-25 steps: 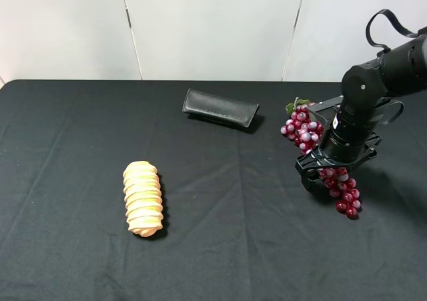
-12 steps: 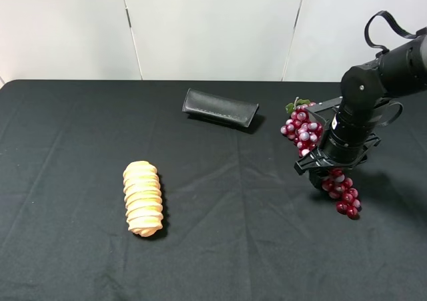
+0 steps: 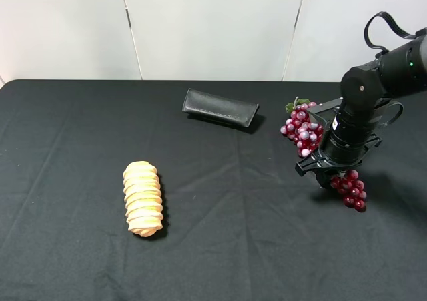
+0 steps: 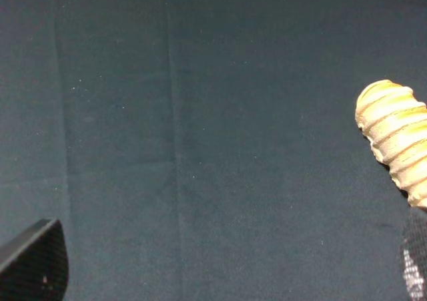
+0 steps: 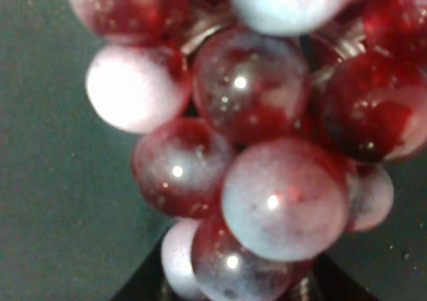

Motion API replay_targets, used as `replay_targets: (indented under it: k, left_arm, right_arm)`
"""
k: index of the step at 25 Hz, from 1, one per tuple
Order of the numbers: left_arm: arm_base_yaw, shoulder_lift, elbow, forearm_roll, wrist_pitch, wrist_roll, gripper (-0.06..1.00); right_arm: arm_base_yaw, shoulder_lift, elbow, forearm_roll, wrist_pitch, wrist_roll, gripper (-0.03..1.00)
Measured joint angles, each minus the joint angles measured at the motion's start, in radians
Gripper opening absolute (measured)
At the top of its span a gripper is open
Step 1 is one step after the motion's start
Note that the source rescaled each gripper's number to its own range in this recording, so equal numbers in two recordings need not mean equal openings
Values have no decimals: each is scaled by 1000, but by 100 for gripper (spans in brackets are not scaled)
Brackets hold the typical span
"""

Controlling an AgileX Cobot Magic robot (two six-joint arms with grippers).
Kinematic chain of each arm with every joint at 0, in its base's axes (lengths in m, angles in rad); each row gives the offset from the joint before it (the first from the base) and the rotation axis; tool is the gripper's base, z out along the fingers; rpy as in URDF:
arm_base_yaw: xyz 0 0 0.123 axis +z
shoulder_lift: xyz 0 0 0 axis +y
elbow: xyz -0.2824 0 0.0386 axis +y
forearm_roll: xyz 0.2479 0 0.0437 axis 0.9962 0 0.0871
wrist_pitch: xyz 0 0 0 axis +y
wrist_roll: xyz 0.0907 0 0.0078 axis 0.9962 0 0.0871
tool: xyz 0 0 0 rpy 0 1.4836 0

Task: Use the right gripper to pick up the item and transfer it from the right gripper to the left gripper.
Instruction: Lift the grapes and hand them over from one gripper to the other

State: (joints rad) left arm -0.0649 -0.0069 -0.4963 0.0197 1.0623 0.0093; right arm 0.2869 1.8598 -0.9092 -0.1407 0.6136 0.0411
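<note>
Dark-red and pale purple grapes (image 3: 303, 129) sit at the right side of the black cloth (image 3: 80, 147). I see my right gripper (image 3: 325, 173) clamped across the middle of the bunch, with the leafy end sticking out on one side and the tip on the other. My right wrist view is filled with berries. My left gripper (image 4: 223, 267) hangs with its jaws spread wide over bare cloth beside the bread roll (image 3: 143, 198). I see the leather case (image 3: 220, 107) further back, well apart from the bunch.
</note>
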Motion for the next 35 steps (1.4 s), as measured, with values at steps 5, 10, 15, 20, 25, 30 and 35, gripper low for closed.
replay_targets:
  k: [5, 10, 15, 20, 25, 30, 35]
  left_arm:
    - [0, 0, 0, 0, 0, 0, 99]
    - [0, 0, 0, 0, 0, 0, 99]
    - [0, 0, 0, 0, 0, 0, 99]
    - [0, 0, 0, 0, 0, 0, 99]
    - [0, 0, 0, 0, 0, 0, 99]
    - [0, 0, 0, 0, 0, 0, 99]
    - [0, 0, 0, 0, 0, 0, 99]
  right_arm:
    - [0, -5, -23, 0, 50, 0, 6]
    - [0, -51, -65, 17, 111, 0, 6]
    - [0, -139, -107, 27, 212, -4, 4]
    - [0, -242, -118, 30, 257, -7, 4]
    - [0, -360, -118, 30, 270, -26, 4]
    - [0, -480, -118, 30, 286, -31, 4]
    - [0, -580, -118, 31, 342, -31, 4]
